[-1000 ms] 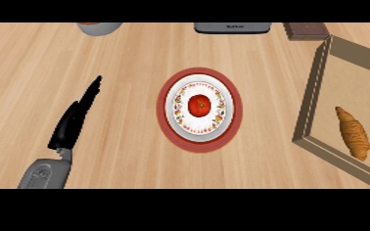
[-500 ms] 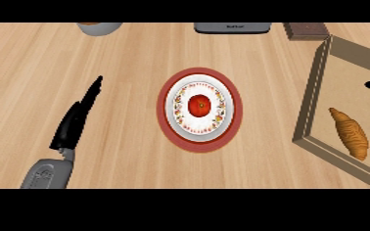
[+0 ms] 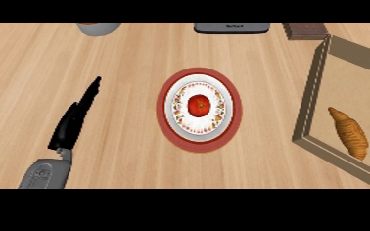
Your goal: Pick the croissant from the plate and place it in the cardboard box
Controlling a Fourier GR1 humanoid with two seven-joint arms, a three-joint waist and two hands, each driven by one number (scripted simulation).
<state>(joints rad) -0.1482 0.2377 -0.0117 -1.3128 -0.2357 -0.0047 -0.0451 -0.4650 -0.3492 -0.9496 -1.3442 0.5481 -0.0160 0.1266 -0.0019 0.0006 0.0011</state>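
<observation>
**Counter:** pale wooden counter top point(image 3: 130, 63), bearing everything listed below.

**Far edge, left:** rounded grey bowl point(image 3: 98, 27), cut off by the view's limit.

**Far edge, middle:** dark grey boxy appliance point(image 3: 231, 27), with only its near face showing.

**Far edge, right:** small dark brown block point(image 3: 305, 30), just beside the box's far corner.

**Centre:** round red-rimmed plate point(image 3: 230, 127) with a white patterned inner face and a red round spot at its middle. I cannot tell whether the spot is a print or an object.

**Right:** open tan cardboard box point(image 3: 309, 98), partly out of view. Its upright side wall faces the plate.

**Task item:** golden-brown ridged croissant point(image 3: 348, 132), lying lengthwise on the box floor, close inside that wall.

**My left hand** point(image 3: 74, 120)**:** black, on a grey forearm point(image 3: 43, 174), at the lower left. Its fingers are straight and together, pointing away from me, and it holds nothing. It is well apart from the croissant, with the plate and the box wall standing between.
</observation>
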